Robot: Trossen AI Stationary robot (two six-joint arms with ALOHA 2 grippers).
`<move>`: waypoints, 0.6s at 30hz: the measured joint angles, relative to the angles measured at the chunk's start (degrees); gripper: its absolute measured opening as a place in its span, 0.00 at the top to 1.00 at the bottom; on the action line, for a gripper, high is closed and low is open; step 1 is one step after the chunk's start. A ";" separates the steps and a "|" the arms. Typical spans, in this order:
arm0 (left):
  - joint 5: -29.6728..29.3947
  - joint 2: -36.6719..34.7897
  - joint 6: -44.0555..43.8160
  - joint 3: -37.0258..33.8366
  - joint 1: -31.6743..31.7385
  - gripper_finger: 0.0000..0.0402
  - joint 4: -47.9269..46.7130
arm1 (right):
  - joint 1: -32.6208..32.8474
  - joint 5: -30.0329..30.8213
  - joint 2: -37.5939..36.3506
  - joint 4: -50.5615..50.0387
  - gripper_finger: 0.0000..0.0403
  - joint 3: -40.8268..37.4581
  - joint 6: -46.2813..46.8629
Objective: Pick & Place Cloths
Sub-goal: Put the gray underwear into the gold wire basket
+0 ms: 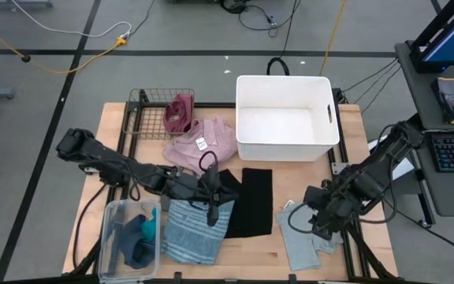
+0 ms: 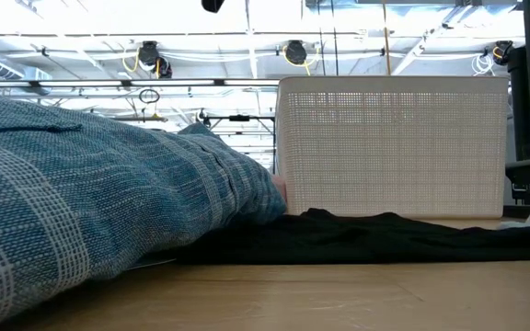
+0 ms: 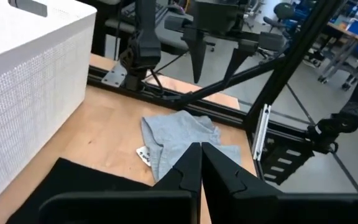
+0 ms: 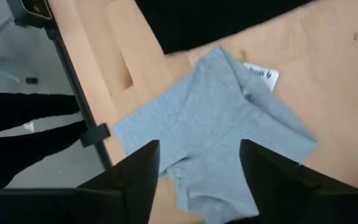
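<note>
A grey cloth lies flat near the table's front right corner, with a white tag at one edge. My right gripper hangs open above it, fingers pointing down on either side of it and clear of it; it also shows in the high view. My left gripper is shut with nothing in it, held above the table's middle between the blue striped cloth and the black cloth. The black cloth lies flat on the table, the blue one in a thick heap. A pink shirt with a white tag lies behind them.
A white bin stands at the far middle. A wire basket at the far left holds a maroon cloth. A clear tub at the near left holds teal and dark blue pieces. Bare wood shows along the near edge.
</note>
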 joint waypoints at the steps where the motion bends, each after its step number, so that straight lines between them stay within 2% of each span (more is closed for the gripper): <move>1: 0.41 0.00 0.03 -0.63 -0.02 0.98 0.85 | 0.00 0.00 0.22 0.16 0.42 -0.04 0.47; 9: 1.32 -0.04 1.21 -4.85 -0.02 0.97 5.96 | 0.00 -7.05 0.40 8.60 0.29 -8.95 5.56; 14: 3.38 -0.04 1.83 -4.97 0.20 0.99 5.93 | -0.74 -10.85 0.38 12.70 0.28 -16.45 10.32; 18: 5.17 -0.04 1.80 -4.97 0.98 0.97 5.87 | -1.70 -13.19 0.38 14.79 0.28 -21.52 12.32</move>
